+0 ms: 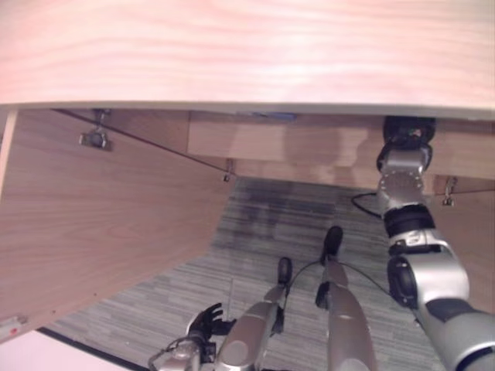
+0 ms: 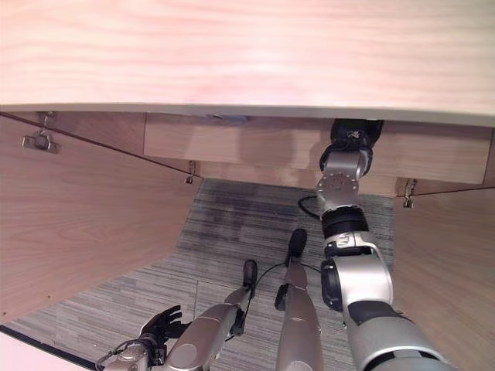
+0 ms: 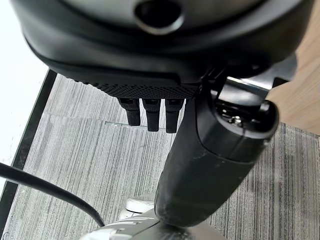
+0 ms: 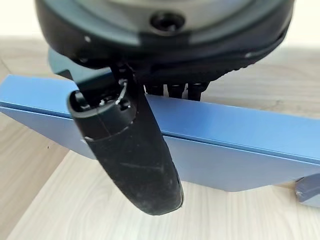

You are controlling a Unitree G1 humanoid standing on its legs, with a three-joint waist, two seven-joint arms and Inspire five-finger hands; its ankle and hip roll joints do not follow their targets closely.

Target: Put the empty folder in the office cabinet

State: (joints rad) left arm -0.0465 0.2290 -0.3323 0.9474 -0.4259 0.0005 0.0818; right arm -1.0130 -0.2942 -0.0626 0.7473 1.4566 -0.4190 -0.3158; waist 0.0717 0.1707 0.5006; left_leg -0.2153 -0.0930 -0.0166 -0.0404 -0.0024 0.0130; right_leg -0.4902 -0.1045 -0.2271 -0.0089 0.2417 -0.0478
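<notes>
Inside the wooden cabinet, beneath its top panel, right hand found reaching in, wrist passing out of sight under the panel edge in the head views. In the right wrist view, blue folder seen lying on the pale wooden shelf, thumb laid across its top face, fingers dropping behind its far edge. Thumb and fingers open, on opposite sides of the folder. Second blue item noted at the folder's corner, partly cut off, nature not determinable. Open cabinet door observed at the robot's left, metal hinge on its inner face. Left hand recorded low over the grey carpet, fingers relaxed and spread, holding nothing.
</notes>
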